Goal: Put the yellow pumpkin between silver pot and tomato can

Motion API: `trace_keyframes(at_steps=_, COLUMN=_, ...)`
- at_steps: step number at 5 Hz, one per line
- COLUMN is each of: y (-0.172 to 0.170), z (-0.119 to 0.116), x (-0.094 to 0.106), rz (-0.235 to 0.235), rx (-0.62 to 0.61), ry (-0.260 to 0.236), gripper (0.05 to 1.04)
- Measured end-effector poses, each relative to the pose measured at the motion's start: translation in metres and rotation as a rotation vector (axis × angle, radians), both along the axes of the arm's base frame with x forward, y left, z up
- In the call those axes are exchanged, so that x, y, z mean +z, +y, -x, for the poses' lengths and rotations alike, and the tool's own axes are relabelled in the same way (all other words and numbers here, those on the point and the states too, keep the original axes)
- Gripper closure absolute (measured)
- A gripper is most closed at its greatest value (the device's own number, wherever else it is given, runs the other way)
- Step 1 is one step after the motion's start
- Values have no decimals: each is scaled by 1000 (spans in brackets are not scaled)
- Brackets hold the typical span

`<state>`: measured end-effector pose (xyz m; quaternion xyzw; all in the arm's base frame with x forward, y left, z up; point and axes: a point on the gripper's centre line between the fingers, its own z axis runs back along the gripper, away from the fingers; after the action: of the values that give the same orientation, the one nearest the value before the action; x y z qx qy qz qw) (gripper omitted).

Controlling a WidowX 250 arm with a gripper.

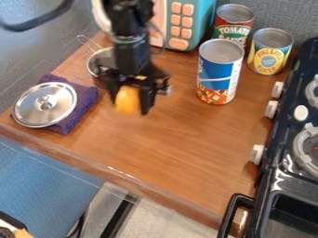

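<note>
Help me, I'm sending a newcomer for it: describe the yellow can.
Start at the black stove on the right, then look beside its far end, where three cans stand grouped on the counter. It is the one nearest the stove. Its yellow label with a round blue emblem separates it from the blue can and red-and-green can.

1. Yellow pumpkin [128, 99]: blurred; we see its sides partly covered by the gripper [130, 106].
2. Silver pot [97, 57]: one side hidden from us behind the gripper.
3. Tomato can [235, 26]: lower part hidden by the blue can [218, 67].
4. Purple cloth [88, 94]: partly covered by the lid [59, 108].
5. Teal toy microwave [203, 21]: top cut off.
6. Stove [298, 79]: we find it cut by the right edge.
</note>
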<state>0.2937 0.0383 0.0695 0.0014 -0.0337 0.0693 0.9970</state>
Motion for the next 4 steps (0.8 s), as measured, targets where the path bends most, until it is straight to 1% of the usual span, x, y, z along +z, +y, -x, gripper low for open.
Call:
trace_keyframes(at_steps=1, y=-1, z=-30, x=-9, rz=26, rx=28, ry=3, gripper=468)
trace_keyframes(at_steps=2, y=2, z=-61, x=-16, rz=29, rx=56, ry=-12, gripper=468)
trace_keyframes(at_steps=3, y=1, z=-77, x=-25, rz=28, rx=64, ry=-6, gripper=468)
trace_keyframes(at_steps=4, y=5, z=-84, x=-29, rz=8, rx=62, ry=-9, gripper=468)
